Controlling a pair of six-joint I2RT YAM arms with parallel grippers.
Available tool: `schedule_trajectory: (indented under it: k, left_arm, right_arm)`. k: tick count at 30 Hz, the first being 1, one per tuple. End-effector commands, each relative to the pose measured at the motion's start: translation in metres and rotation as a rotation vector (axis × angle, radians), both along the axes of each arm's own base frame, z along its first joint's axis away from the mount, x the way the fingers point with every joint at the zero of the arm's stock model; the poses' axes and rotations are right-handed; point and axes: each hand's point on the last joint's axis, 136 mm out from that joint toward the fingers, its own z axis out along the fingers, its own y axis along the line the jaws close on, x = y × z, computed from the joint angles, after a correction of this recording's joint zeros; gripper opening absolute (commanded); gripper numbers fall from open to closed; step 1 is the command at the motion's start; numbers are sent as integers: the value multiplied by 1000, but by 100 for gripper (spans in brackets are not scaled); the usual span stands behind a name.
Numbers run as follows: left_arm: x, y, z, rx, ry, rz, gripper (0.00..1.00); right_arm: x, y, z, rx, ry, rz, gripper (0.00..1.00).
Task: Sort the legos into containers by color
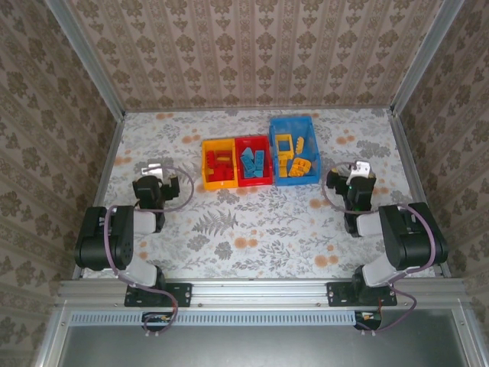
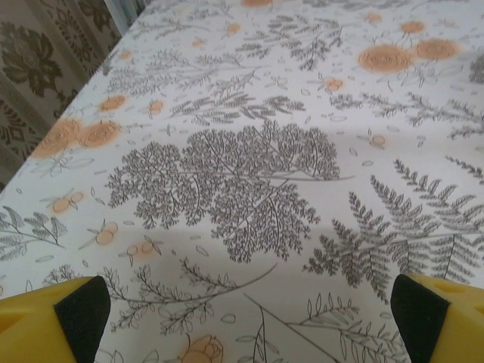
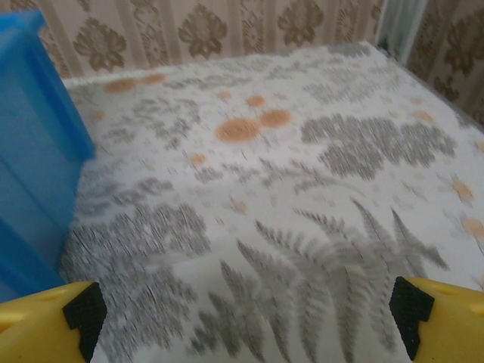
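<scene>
Left hand [image 2: 251, 311] — empty

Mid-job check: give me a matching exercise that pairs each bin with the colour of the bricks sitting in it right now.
Bins:
1. yellow bin
2. red bin
3. blue bin

Contents:
A. blue bricks
B. yellow bricks
C. red bricks

Pairs: 1-C, 2-A, 3-B
</scene>
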Motion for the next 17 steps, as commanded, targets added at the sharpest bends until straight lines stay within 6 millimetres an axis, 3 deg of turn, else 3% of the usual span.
schedule_trajectory:
  k: [1,17]
  left_arm:
    - [11,0,22,8,-83,3,100]
    - [11,-1,21,9,-82,-1,100]
  right_arm:
    - [4,1,0,-43,33,-7,100]
    - [3,4,1,-48,28,8,100]
